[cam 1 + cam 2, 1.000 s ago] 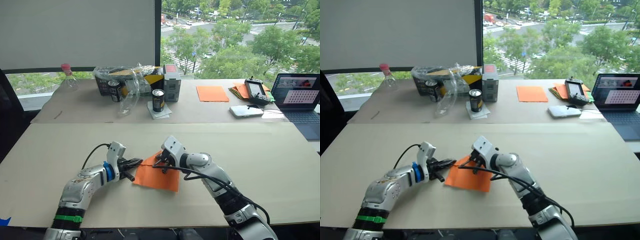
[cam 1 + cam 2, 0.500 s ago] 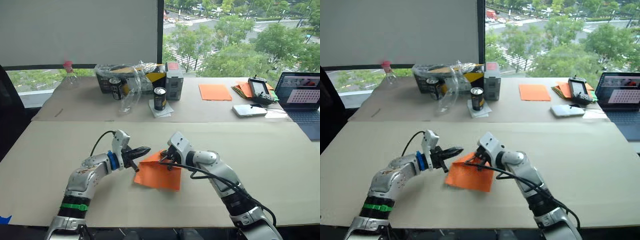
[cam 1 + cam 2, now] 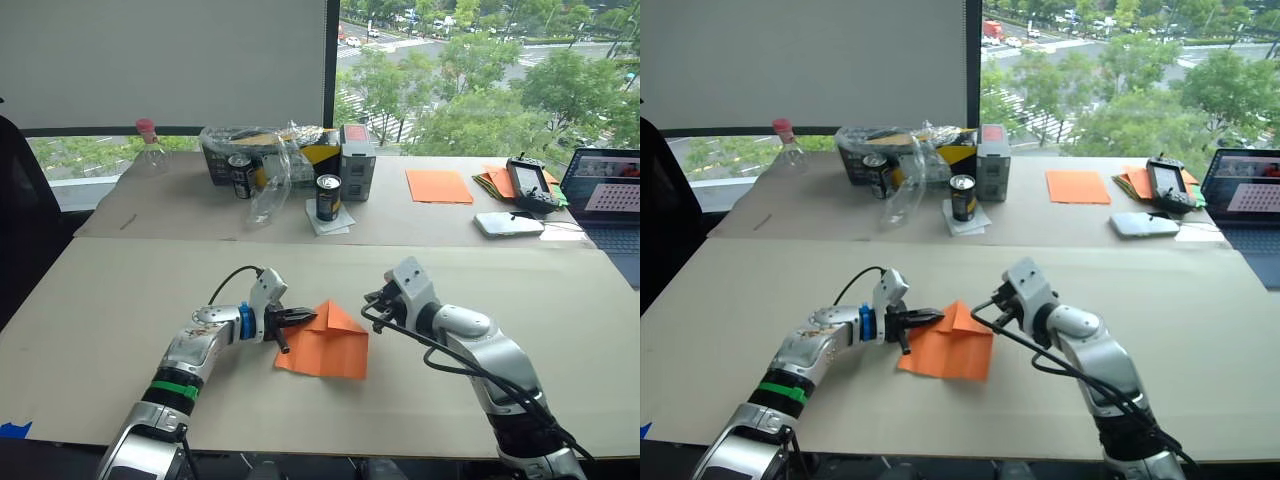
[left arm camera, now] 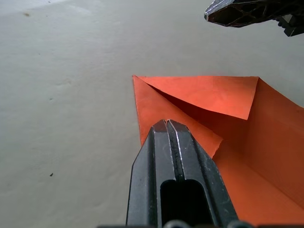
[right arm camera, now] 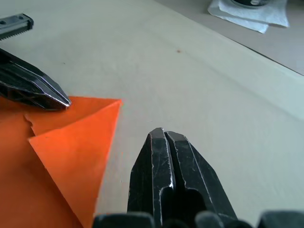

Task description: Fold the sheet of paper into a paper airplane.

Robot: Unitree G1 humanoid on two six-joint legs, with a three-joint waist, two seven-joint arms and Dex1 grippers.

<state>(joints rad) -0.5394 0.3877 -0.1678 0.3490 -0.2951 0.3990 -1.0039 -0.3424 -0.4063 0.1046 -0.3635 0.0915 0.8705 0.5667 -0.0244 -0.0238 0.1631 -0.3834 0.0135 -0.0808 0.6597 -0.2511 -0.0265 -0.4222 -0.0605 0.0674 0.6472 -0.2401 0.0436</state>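
Paper point(image 3: 325, 345) | corners folded, early step | left end effector point(image 3: 300, 320) closed, tips on flap | right end effector point(image 5: 164, 135) closed, beside paper | next: press crease flat.

One creased orange sheet point(image 3: 325, 340), two hands point(image 3: 298, 320) point(image 3: 372, 299), two cans point(image 3: 327, 197) point(image 3: 240, 176), one bottle point(image 3: 151, 148), one laptop point(image 3: 610, 192).

No lettering is showing legibly anywhere: the cans point(image 3: 328, 197) and boxes point(image 3: 357, 162) beside them are carrying markings (too small to make out).
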